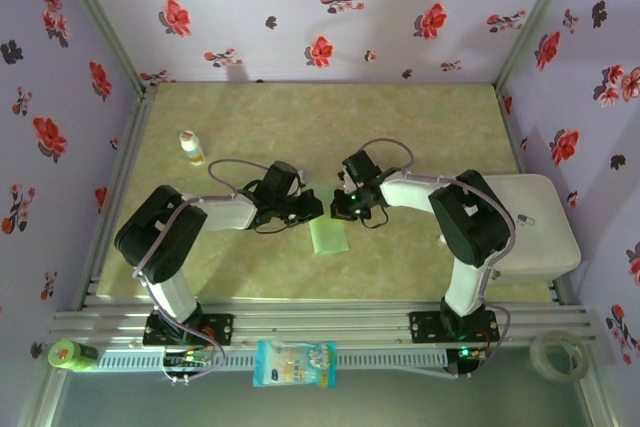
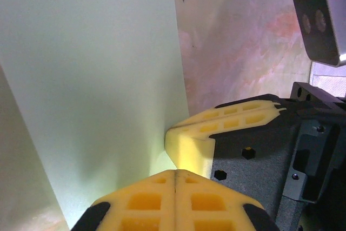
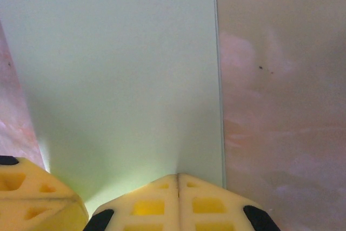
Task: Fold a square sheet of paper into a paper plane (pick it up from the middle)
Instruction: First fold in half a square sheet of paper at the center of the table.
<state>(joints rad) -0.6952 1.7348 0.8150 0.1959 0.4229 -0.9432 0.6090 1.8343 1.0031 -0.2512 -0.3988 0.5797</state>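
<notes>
Top external view: on the green table (image 1: 420, 127), the square sheet of paper (image 1: 328, 235) is seen near the middle. Over its middle are the left gripper (image 1: 314, 210) and the right gripper (image 1: 341, 211), both fully closed.

The far half of the table (image 1: 420, 127) lies open, with only a small white bottle (image 1: 191, 147) standing near its left edge. At mid-table the left gripper (image 1: 311, 209) and the right gripper (image 1: 342, 209) crowd tip to tip, both closed over the sheet of paper (image 1: 328, 236), so no lane runs between them. In front of the sheet the mat is bare up to the aluminium rail (image 1: 330, 322). A white container (image 1: 545, 232) blocks the right edge, just beside the right arm's elbow.
</notes>
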